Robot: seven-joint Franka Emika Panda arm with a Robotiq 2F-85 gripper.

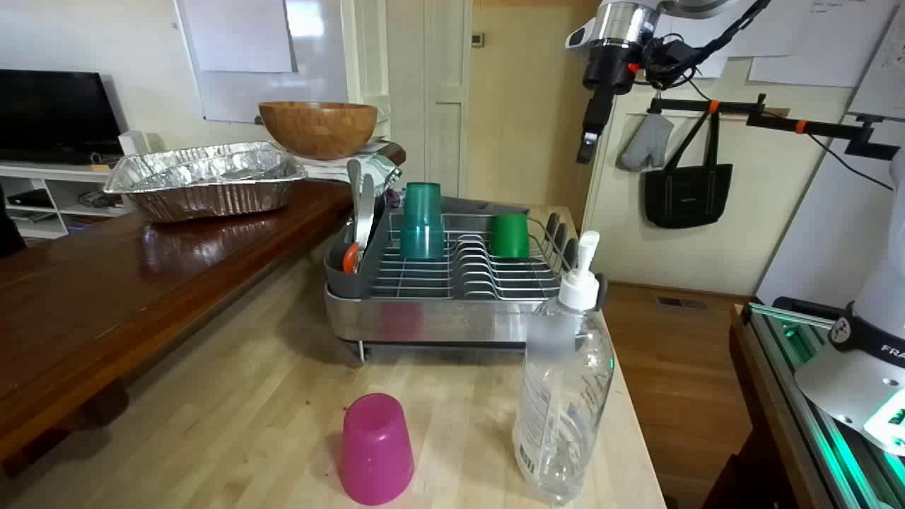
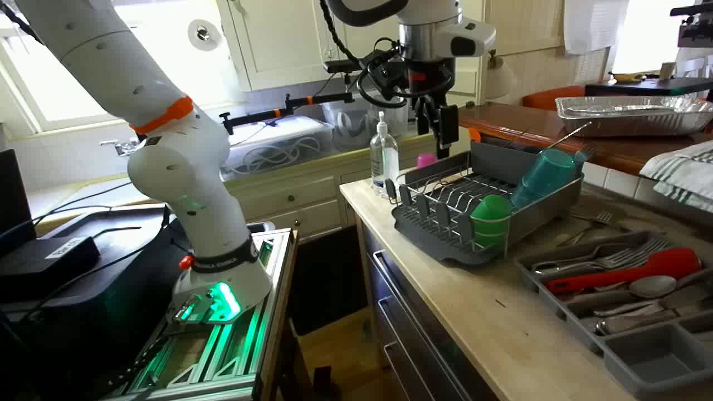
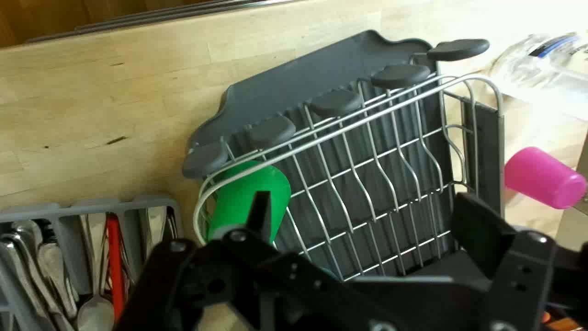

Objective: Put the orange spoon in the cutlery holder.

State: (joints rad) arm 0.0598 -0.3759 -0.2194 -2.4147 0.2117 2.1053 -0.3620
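When checked in the wrist view, found black two-fingered gripper (image 3: 363,209) with its jaws spread wide apart and with metal wires of the broad grey dish rack (image 3: 490,151) visible through the gap. Read as unloaded. In both exterior views, recorded higher than the dish rack and apart from it, with fingertips (image 1: 587,147) directed downward. Noted one finger crossing the outline of an opaque green plastic cup (image 3: 248,193) in the wrist view; judged in both exterior views to be overlap only, with clear space between.

Located bright orange spoon (image 1: 350,259) inside the narrow grey cutlery holder (image 1: 344,284) along one side of the dish rack, close to tall metal utensils (image 1: 365,212). Able to make out only a rounded orange part above the holder's front rim; unable to read the remainder.

Logged inside the dish rack: teal translucent tumbler (image 1: 422,239), just beside the cutlery holder, and the green cup, toward the end opposite the steel-faced one. Logged near the steel-faced end, on the pale wooden worktop (image 1: 247,438): inverted magenta plastic cup (image 1: 377,452) and clear plastic bottle with white pump (image 1: 562,417). Logged near the opposite end of the dish rack: grey plastic cutlery tray (image 2: 657,356) with red spatula (image 2: 624,271) and metal cutlery (image 2: 653,286).
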